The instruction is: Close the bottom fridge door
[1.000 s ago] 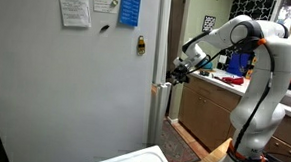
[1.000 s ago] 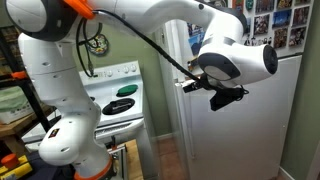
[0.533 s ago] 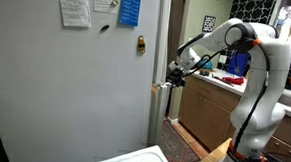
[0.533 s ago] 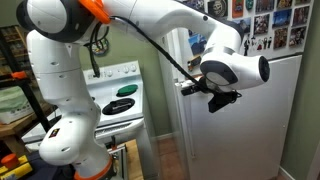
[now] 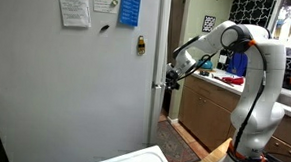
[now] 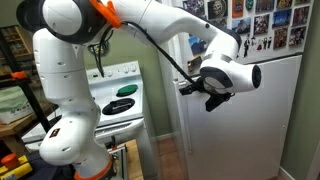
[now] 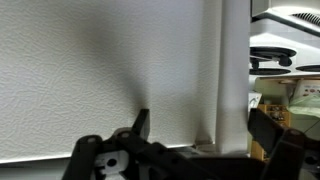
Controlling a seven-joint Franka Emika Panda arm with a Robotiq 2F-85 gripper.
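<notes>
The bottom fridge door (image 5: 159,110) shows edge-on as a narrow white slab beside the fridge's grey side wall; its inner shelves are hidden. In an exterior view its white front (image 6: 245,135) faces the camera. In the wrist view the door's textured face (image 7: 90,70) fills the frame, with its edge at the right. My gripper (image 5: 173,78) (image 6: 214,97) is open and empty. It sits at the door's upper free edge, close against its face. In the wrist view the two fingers (image 7: 203,128) stand wide apart with the door's edge between them.
The grey fridge side wall (image 5: 76,77) carries papers. The upper door (image 6: 262,25) bears photos. A white stove (image 6: 118,95) stands next to the fridge. Wooden cabinets and a cluttered counter (image 5: 209,109) lie behind the arm. The white stove top is at the bottom.
The gripper has moved toward the fridge with the door's edge. The door slab looks narrower and closer to the fridge body than a second ago.
</notes>
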